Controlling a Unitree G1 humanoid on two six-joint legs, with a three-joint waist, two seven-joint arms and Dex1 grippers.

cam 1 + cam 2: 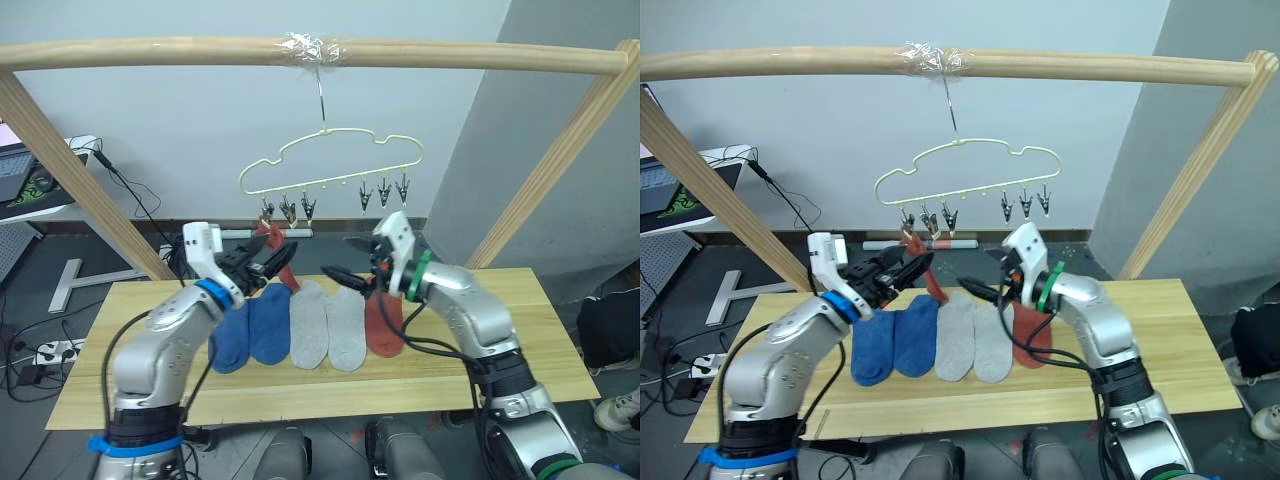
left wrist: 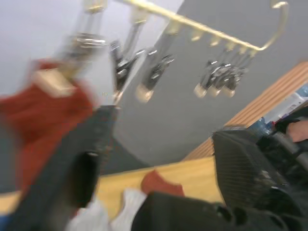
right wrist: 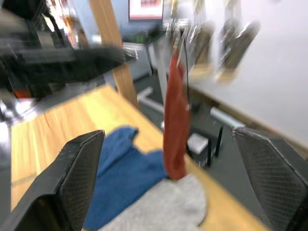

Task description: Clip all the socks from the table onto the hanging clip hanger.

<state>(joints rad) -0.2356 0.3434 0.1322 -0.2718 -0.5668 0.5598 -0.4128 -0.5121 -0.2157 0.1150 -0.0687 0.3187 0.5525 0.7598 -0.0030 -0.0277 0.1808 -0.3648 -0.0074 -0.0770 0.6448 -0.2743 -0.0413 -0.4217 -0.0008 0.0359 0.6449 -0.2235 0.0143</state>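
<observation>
We are at the first sock: one rust red sock hangs from the end clip of the clip hanger, the clip farthest toward our left side, and its toe trails down to just above the row on the table. Our left gripper sits right at that sock, below the clip. Its fingers are open, not closed on the cloth but only beside it.

Our right gripper hovers below the hanger's middle with its fingers spread wide, holding nothing; its wrist view shows the red sock hanging free in the gap between them.

Under the hanger, five socks lie side by side on the table: two blue socks, two light grey socks, and the second red sock at the end nearest the right arm.

So, as we judge it, one is clipped and five remain. Next we should confirm the clip bites, move the left gripper off, then take a sock from the row and bring its cuff up to the neighbouring free clip, with the other gripper pressing that clip open.
</observation>
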